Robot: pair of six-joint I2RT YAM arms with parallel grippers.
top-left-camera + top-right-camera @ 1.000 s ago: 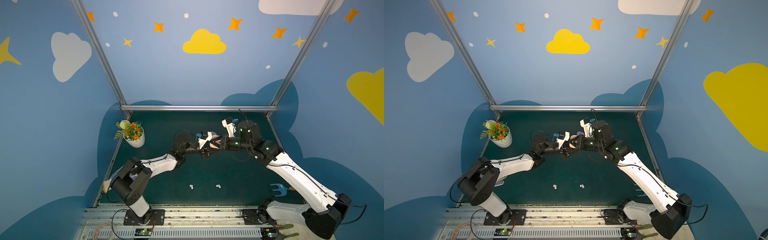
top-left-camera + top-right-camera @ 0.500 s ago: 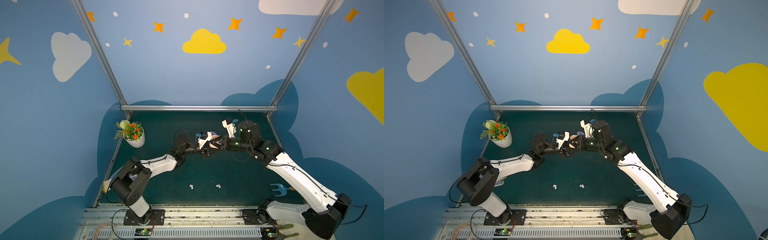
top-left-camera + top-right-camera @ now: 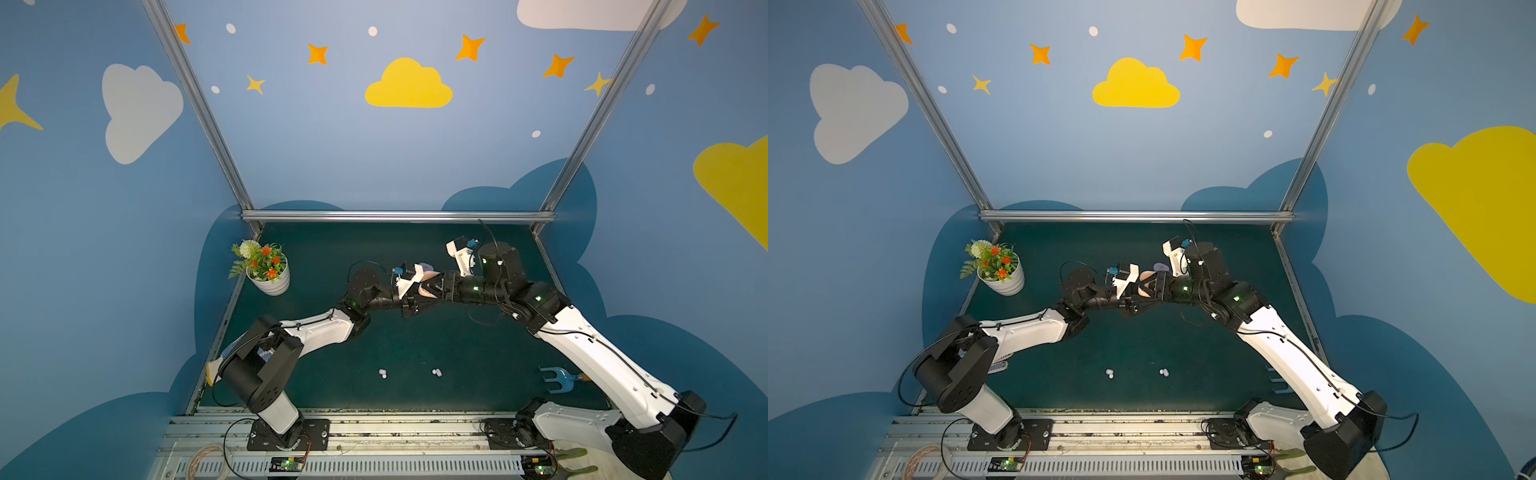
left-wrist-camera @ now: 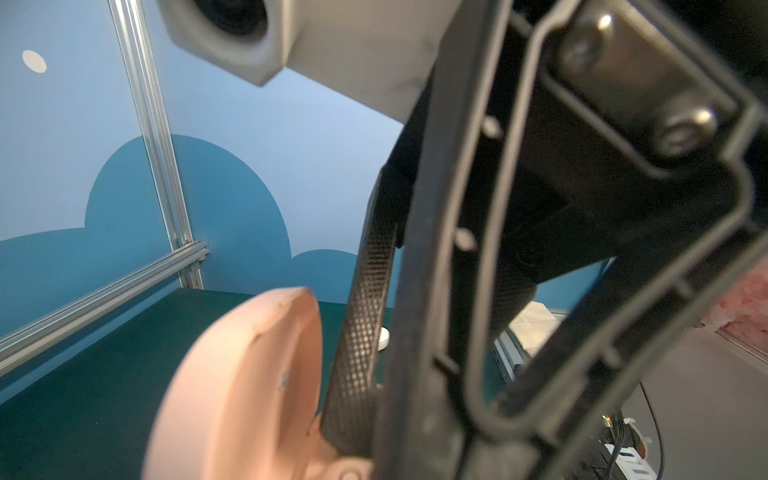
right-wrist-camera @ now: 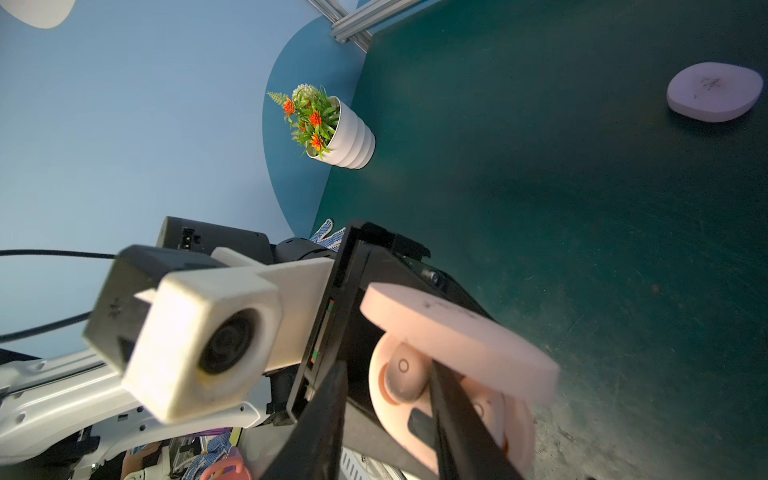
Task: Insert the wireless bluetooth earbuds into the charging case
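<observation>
Dark green desk [image 3: 415,345], blue cloud-painted walls [image 3: 374,166]. Left hand [image 3: 411,297] clamps the open peach-pink charging case [image 5: 457,332], raised off the desk; right hand [image 3: 430,287], fingers parted, straddles a peach earbud [image 5: 401,374] in its socket. Judged best: back out straight, without nudging it. Pale earbuds [image 3: 382,373] lie loose near the desk's front.

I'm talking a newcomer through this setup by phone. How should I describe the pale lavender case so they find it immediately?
Find the silver rail along the back of the dark green table. In front of its middle lies the flat, pebble-shaped pale lavender case. Unlike the peach-pink case nearby, it is closed and ungripped.
</observation>
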